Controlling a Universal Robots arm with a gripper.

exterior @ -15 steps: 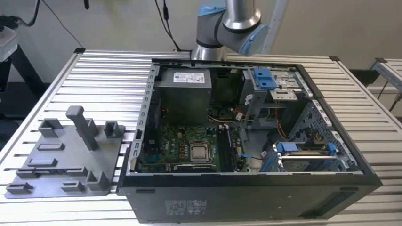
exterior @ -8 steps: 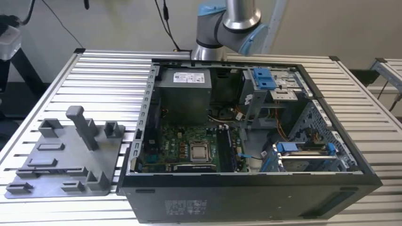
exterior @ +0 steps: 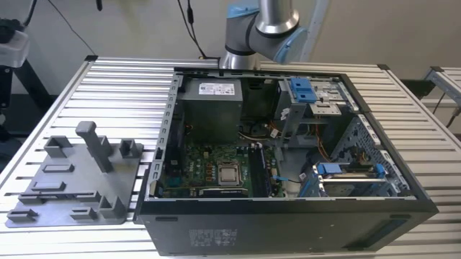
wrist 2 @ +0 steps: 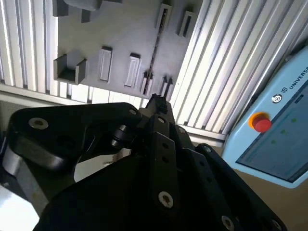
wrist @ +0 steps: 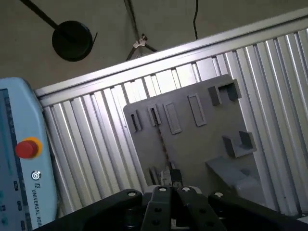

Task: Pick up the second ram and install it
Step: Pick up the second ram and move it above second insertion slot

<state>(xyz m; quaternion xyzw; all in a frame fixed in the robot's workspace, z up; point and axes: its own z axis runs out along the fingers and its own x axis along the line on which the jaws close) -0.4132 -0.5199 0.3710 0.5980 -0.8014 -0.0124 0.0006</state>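
My gripper hangs high over the grey fixture plate, its fingers closed tip to tip with nothing visible between them. A slim dark strip runs along the plate's long slot, directly beyond the fingertips. I cannot tell whether it is the second ram. In the exterior view, a dark memory stick stands in the slots beside the CPU socket inside the open computer case. The arm rises behind the case.
The case and plate rest on a slatted aluminium table. The plate carries a tall post and several raised brackets. Blue drive clips sit inside the case. A pendant with a red button lies beyond the table edge.
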